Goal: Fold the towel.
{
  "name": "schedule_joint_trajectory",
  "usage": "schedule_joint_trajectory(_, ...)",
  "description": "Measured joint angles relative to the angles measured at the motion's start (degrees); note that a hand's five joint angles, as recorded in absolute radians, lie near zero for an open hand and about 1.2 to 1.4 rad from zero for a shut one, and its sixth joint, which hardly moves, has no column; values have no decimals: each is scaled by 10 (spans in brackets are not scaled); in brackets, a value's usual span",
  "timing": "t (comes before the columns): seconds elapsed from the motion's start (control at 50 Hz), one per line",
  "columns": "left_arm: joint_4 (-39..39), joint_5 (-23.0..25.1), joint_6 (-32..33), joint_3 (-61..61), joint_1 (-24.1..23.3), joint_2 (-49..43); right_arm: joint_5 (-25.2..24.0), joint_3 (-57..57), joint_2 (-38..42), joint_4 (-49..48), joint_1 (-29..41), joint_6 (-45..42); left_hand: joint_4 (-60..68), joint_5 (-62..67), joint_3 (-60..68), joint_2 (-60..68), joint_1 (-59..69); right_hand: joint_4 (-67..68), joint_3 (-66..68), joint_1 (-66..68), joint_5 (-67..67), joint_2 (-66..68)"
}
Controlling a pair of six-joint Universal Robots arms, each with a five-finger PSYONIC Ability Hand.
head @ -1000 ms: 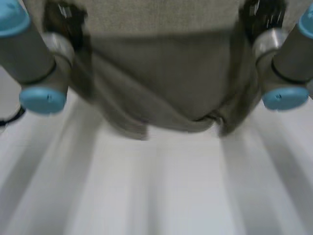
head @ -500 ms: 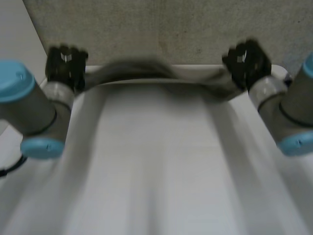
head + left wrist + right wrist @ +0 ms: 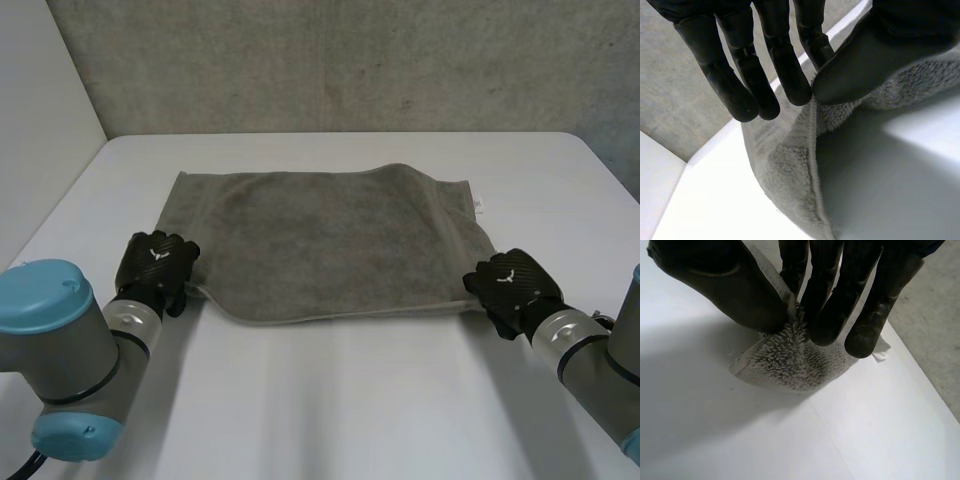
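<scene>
A grey-brown towel (image 3: 330, 240) lies spread flat across the middle of the white table (image 3: 340, 400). My left hand (image 3: 155, 268) is at its near left corner, thumb and fingers pinching the towel's edge (image 3: 812, 125). My right hand (image 3: 512, 285) is at the near right corner, thumb and fingers pinched on the fluffy corner (image 3: 790, 352), lifting it slightly off the table.
A grey wall (image 3: 330, 60) runs behind the table's far edge. A small white tag (image 3: 479, 205) sticks out at the towel's far right corner. Bare white tabletop lies in front of the towel between my arms.
The towel hung bunched close in front of the camera a second ago; both hands have swung it out and down, and it now lies spread on the table.
</scene>
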Motion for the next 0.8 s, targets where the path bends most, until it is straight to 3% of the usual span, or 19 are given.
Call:
schedule_joint_trajectory(0.1, 37, -1, 2, -6, 1, -7, -1, 5, 1, -24, -6, 23, 0, 0, 0, 0, 0, 0, 0, 0, 0, 0)
schedule_joint_trajectory(0.16, 60, -1, 5, -10, 2, -13, -2, 8, 1, -37, -7, 31, -144, -136, -154, -140, -107, 0, 0, 0, 0, 0)
schedule_joint_trajectory(0.22, 74, -1, 8, -12, 4, -16, -2, 10, 0, -46, -8, 37, -198, -201, -214, -202, -161, 0, 0, 0, 0, 0)
schedule_joint_trajectory(0.48, 79, 0, 12, -5, 20, -35, 0, 9, -5, -54, -28, 57, -208, -214, -230, -215, -172, 0, 0, 0, 0, 0)
schedule_joint_trajectory(0.6, 77, 0, 12, -3, 23, -39, 2, 2, -5, -53, -46, 73, -204, -210, -226, -209, -167, 0, 0, 0, 0, 0)
schedule_joint_trajectory(0.62, 76, 0, 13, -3, 23, -39, 2, 1, -5, -53, -48, 76, -193, -199, -211, -194, -153, 0, 0, 0, 0, 0)
schedule_joint_trajectory(0.68, 69, -1, 13, -3, 24, -37, 2, -2, -5, -51, -56, 87, -7, -27, -30, -15, 5, 0, 0, 0, 0, 0)
schedule_joint_trajectory(0.8, 38, 0, 20, -8, 29, -15, 1, -5, -9, -46, -60, 95, 6, -21, -5, -1, 5, 0, 0, 0, 0, 0)
